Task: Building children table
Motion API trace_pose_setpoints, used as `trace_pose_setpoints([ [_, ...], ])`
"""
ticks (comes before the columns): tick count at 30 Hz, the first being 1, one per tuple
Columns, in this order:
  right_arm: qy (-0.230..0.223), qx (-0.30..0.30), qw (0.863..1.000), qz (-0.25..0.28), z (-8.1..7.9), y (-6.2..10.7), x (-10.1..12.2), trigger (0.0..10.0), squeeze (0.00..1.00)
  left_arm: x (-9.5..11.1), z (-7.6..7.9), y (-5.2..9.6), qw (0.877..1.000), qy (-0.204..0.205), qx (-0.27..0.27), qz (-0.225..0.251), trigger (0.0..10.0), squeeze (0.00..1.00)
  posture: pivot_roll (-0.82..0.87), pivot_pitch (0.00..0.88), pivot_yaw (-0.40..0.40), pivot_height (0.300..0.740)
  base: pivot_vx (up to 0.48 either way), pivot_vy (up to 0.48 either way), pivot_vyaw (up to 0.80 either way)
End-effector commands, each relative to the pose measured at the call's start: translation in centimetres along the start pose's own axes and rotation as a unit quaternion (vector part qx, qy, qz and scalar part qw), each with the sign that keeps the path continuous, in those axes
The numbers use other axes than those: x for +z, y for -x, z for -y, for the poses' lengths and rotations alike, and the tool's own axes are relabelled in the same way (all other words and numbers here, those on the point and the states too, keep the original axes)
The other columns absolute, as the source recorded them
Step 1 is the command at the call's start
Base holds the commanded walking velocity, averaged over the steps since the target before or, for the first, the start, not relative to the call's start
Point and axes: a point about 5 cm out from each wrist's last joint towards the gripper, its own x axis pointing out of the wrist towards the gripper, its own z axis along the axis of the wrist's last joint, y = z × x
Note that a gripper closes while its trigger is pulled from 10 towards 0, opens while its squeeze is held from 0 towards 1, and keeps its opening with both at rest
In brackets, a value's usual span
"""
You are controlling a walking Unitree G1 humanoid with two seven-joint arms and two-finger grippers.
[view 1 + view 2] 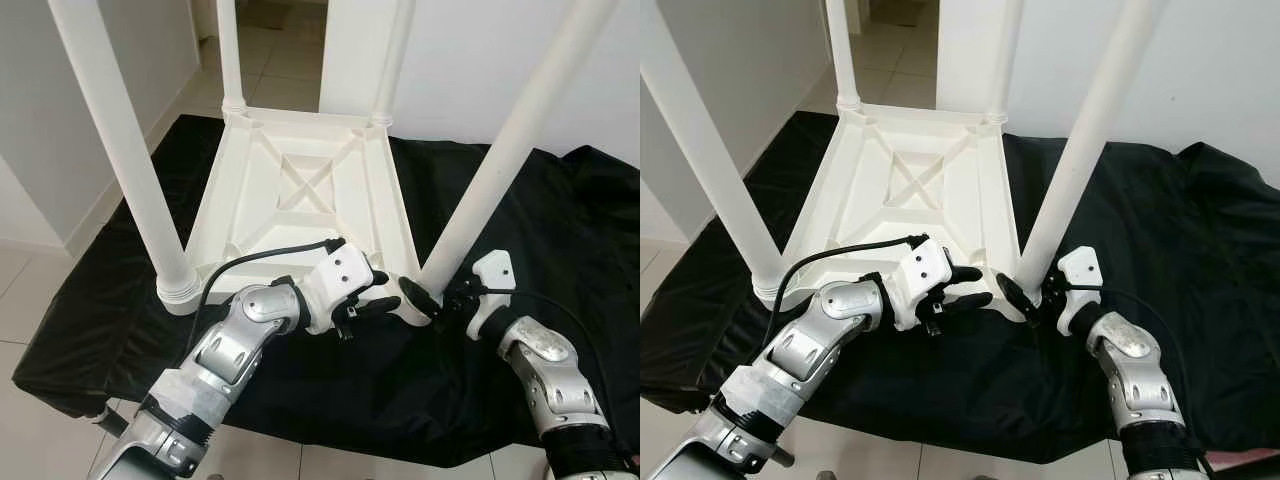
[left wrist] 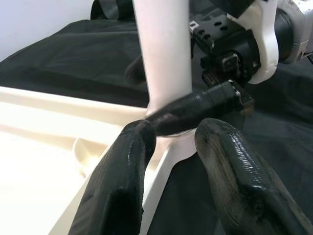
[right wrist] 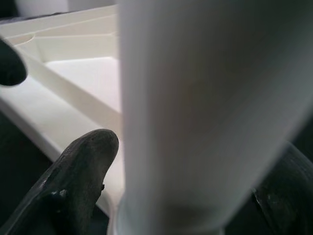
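Note:
A white plastic children's table (image 1: pixel 300 190) lies upside down on a black cloth, with its legs pointing up. My right gripper (image 1: pixel 432 300) is shut on the base of the near right leg (image 1: pixel 500 150); in the right wrist view the leg (image 3: pixel 195 98) stands between its black fingers (image 3: pixel 83 166). My left gripper (image 1: pixel 372 295) hovers open at the table's near right corner, just left of that leg's socket. In the left wrist view its fingers (image 2: pixel 122 181) frame the table rim and the leg (image 2: pixel 164 49), with a right-gripper finger (image 2: pixel 195 110) pressed across the leg's base.
The black cloth (image 1: pixel 560 220) covers a worktop under the table. The near left leg (image 1: pixel 120 150) leans up beside my left arm; two far legs (image 1: pixel 230 50) stand at the back. White walls close in on both sides, and a tiled doorway (image 1: pixel 280 40) lies beyond.

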Motion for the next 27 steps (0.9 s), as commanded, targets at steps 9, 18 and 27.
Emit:
trace_pose_setpoints([
  [9, 0.016, 0.036, 0.999, -0.014, 0.1, -0.3, -0.5, 0.0, 0.0, 0.0, 0.0, 0.0, 1.0, -0.008, -0.001, -0.005, 10.0, 0.0, -0.08, 0.0, -0.061, 0.74, 0.0, 0.0, 0.0],
  [18, -0.001, 0.031, 0.999, -0.025, -0.5, 0.3, -1.6, 9.3, 0.0, -0.1, 0.1, 0.1, 1.0, -0.006, 0.002, -0.005, 10.0, 0.0, -0.08, 0.0, -0.065, 0.74, 0.0, 0.0, 0.0],
  [27, -0.037, -0.09, 0.995, -0.032, -2.4, 1.0, -2.6, 10.0, 0.0, -0.2, 0.1, 0.0, 1.0, -0.004, 0.001, -0.005, 10.0, 0.0, -0.09, 0.0, -0.058, 0.74, 0.0, 0.0, 0.0],
])
